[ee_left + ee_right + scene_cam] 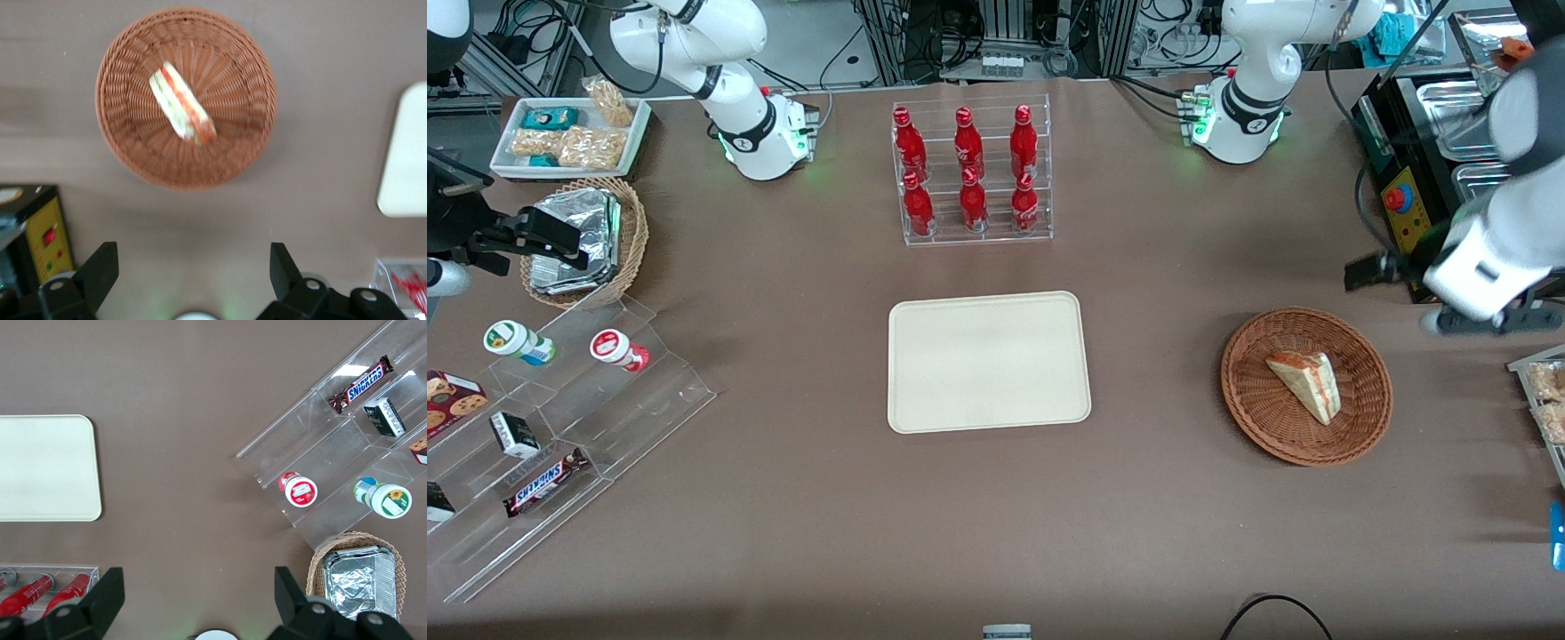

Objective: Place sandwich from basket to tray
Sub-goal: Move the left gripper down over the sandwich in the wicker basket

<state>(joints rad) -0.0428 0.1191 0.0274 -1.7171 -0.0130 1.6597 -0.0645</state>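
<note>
The sandwich (1307, 384) (181, 104), a pale wedge with red and green filling, lies in the round reddish-brown wicker basket (1254, 391) (127, 143) toward the working arm's end of the table. The cream tray (987, 360) (407, 160) lies flat mid-table with nothing on it. My left gripper (1423, 271) (192, 263) hangs open and holds nothing, high above the table. It is a little farther from the front camera than the basket and toward the table's end, with its black fingertips (100, 263) wide apart over bare tablecloth.
A rack of red bottles (971, 173) stands farther back than the tray. A black box with a yellow panel and red button (1400, 200) (50, 243) sits close beside the gripper. Snack packs (1547, 400) lie at the table's edge near the basket.
</note>
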